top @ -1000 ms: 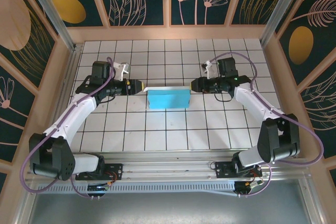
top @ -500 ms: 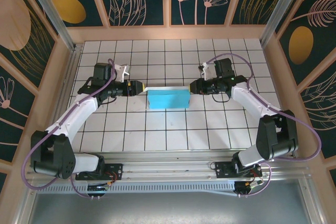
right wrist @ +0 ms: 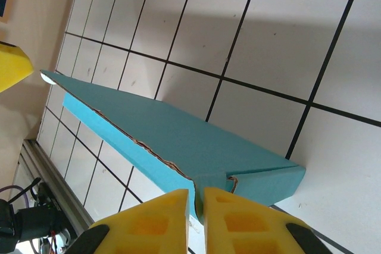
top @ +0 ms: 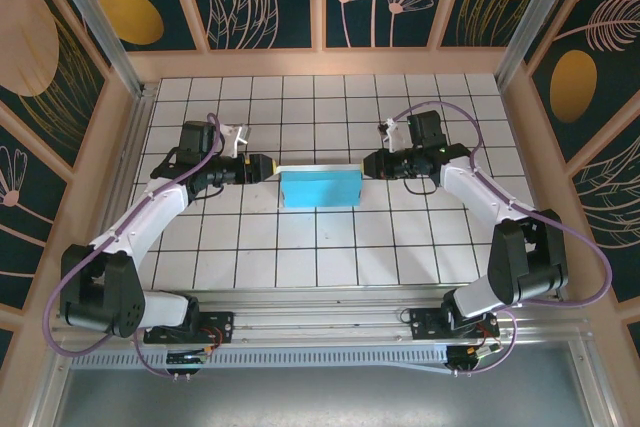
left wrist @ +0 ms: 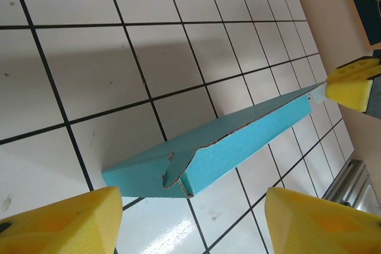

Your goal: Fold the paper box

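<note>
As it lies, paper box (top: 320,188), lengthwise left-right

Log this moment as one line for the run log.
paper box: turquoise, between grippers | left gripper: open, at its left end | right gripper: shut on its right end

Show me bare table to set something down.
Bare tiles: between the paper box and the back wall; between the box and the near rail. Crowded: the box's row, left end effector and right end effector at its ends.
</note>
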You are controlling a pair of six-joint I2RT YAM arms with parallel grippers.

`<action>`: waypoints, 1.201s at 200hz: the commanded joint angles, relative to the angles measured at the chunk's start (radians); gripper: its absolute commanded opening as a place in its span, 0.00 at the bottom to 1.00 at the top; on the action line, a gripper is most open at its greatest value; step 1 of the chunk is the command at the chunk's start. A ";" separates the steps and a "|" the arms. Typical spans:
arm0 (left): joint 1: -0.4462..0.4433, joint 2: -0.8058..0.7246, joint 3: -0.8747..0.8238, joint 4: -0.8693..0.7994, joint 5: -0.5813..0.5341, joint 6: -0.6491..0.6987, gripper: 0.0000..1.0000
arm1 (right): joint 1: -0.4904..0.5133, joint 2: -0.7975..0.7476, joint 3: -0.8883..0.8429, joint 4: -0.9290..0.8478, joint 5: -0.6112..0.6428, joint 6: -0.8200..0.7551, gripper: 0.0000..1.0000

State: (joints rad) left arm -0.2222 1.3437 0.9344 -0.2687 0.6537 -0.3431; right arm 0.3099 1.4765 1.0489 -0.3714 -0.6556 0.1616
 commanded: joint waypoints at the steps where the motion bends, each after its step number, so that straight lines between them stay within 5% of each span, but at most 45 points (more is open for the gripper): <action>1: -0.009 0.006 -0.010 0.040 0.005 0.005 0.65 | 0.009 0.012 -0.007 0.032 0.004 0.009 0.13; 139: -0.064 0.134 0.096 0.023 -0.056 0.042 0.31 | 0.010 0.011 -0.013 0.043 0.017 0.028 0.10; 240: -0.071 0.131 0.095 -0.013 -0.051 0.015 0.22 | 0.011 0.014 -0.018 0.048 0.022 0.038 0.10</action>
State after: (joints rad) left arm -0.2867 1.4731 1.0027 -0.2481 0.5941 -0.3202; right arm 0.3126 1.4822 1.0481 -0.3424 -0.6472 0.1902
